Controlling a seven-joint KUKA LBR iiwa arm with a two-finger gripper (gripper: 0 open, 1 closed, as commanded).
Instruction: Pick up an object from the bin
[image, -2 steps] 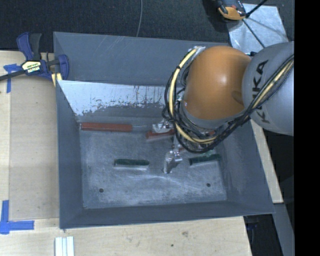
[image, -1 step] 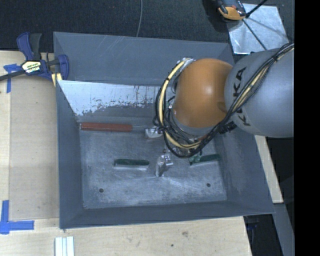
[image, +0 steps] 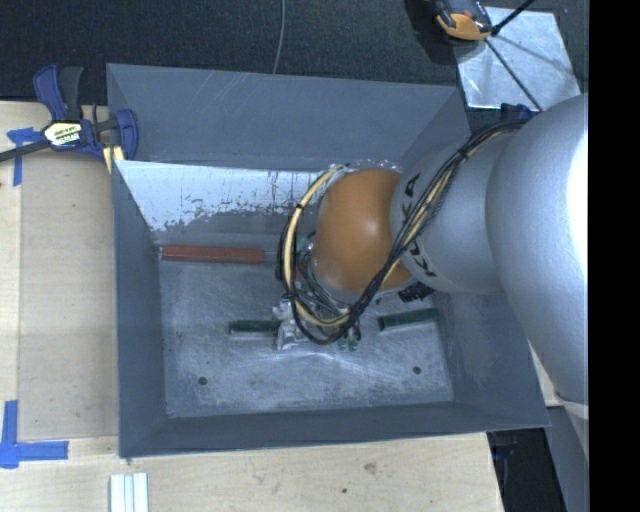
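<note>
Much of the hand (image: 290, 335) is hidden under the arm's (image: 500, 200) smooth orange cover (image: 355, 235) and a tangle of black and yellow cables (image: 325, 315). A small pale metal part pokes out below them, low over the floor of the bin (image: 140, 330). I cannot tell whether the hand is open or closed, or whether it has hold of anything. A thin dark green stick (image: 252, 326) lies flat on the scuffed grey floor, and its right end runs up to the hand and is lost from sight there. A second dark green piece (image: 408, 320) lies just right of the cables, in plain view just below the arm. A long, flat reddish-brown bar (image: 212, 256) rests along the foot of the far wall, apart from the hand.
</note>
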